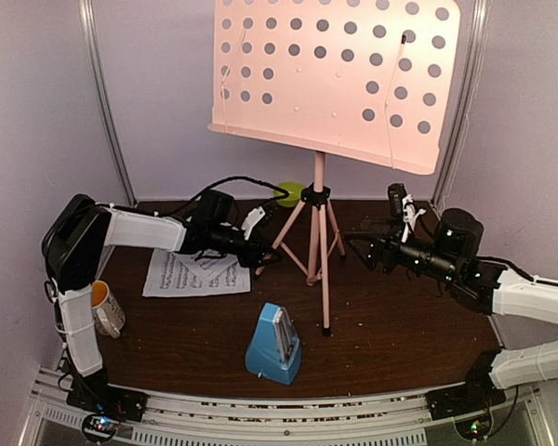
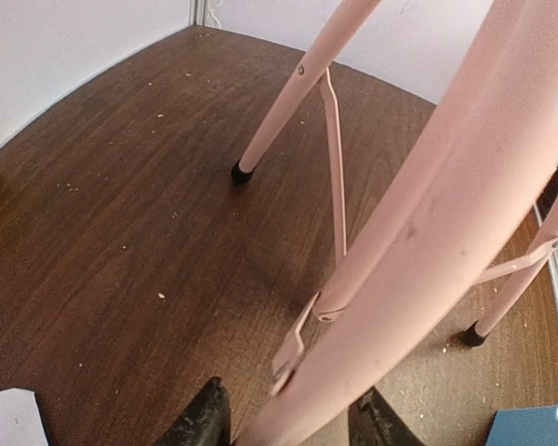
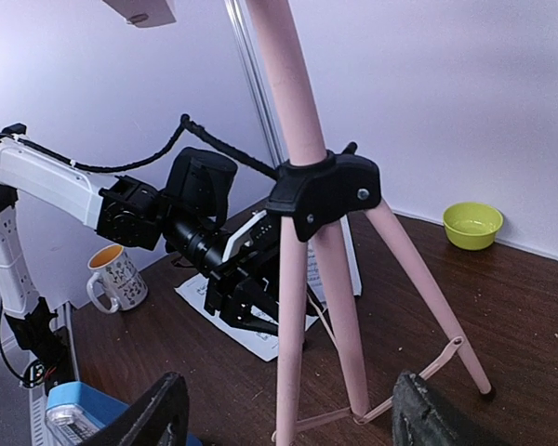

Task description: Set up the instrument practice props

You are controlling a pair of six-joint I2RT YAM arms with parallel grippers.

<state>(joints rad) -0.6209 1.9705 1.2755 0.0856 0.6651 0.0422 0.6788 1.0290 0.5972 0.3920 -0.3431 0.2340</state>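
1. Music stand (image 1: 318, 186) stands upright mid-table in the top view. The sheet-music pages (image 1: 193, 274) lie flat at its 9 o'clock and the metronome (image 1: 274, 346) sits at its 7 o'clock. Left gripper (image 1: 265, 255) is at the stand's left leg. The right gripper (image 1: 358, 249) hangs at 3 o'clock, just beside the stand, jaws apart.
2. Left wrist view: the fingers (image 2: 205, 418) closely flank one pink leg; whether they press it cannot be told.
3. Right wrist view: the fingers (image 3: 158, 413) are spread wide, clear of the stand's legs. A mug (image 3: 116, 276) is at 9 o'clock and a bowl (image 3: 472, 223) at 3 o'clock.
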